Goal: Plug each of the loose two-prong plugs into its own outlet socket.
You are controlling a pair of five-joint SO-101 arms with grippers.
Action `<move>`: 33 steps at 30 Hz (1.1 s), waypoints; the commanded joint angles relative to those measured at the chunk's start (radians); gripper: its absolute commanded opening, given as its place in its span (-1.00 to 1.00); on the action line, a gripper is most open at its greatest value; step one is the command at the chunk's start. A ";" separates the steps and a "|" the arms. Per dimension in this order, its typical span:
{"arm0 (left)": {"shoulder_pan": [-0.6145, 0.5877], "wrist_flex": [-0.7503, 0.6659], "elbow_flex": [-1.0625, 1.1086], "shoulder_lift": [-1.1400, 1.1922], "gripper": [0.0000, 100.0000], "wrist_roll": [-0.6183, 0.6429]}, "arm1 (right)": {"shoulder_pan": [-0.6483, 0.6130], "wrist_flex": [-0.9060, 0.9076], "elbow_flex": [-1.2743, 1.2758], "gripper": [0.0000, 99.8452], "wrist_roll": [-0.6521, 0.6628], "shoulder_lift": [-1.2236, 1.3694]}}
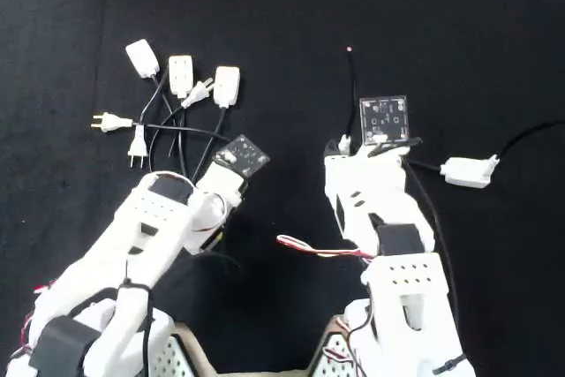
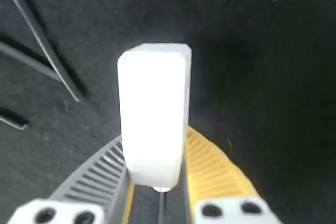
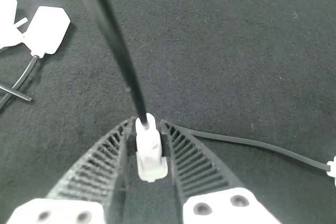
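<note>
My left gripper point(image 2: 156, 174) is shut on a white outlet socket point(image 2: 153, 114), a rectangular block standing up between its grey and yellow fingers. In the high view this gripper point(image 1: 221, 181) sits just below a cluster of three white sockets point(image 1: 180, 75) with black cables. Three loose two-prong plugs point(image 1: 110, 121) lie among those cables. My right gripper point(image 3: 149, 148) is shut on a small white plug point(image 3: 149, 156), whose black cable point(image 3: 113, 45) runs away from it. In the high view the right gripper point(image 1: 341, 147) is at the table's middle.
Another white socket point(image 1: 465, 171) with its black cable lies right of the right arm. Black cables point(image 1: 172, 134) cross between the left cluster and the left arm. A red-and-white wire point(image 1: 309, 249) hangs between the two arms. Black cloth point(image 1: 282, 33) covers the table.
</note>
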 commanded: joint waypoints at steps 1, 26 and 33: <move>-0.073 0.012 -0.062 -0.046 -0.91 -0.120 | 0.012 -0.023 -0.008 -0.97 0.011 -0.021; -0.153 -0.152 0.094 -0.055 -0.60 -0.288 | 0.009 -0.023 -0.007 -0.97 0.011 -0.021; -0.133 -0.075 0.025 -0.057 -0.60 -0.222 | 0.009 -0.023 -0.007 -0.97 0.011 -0.019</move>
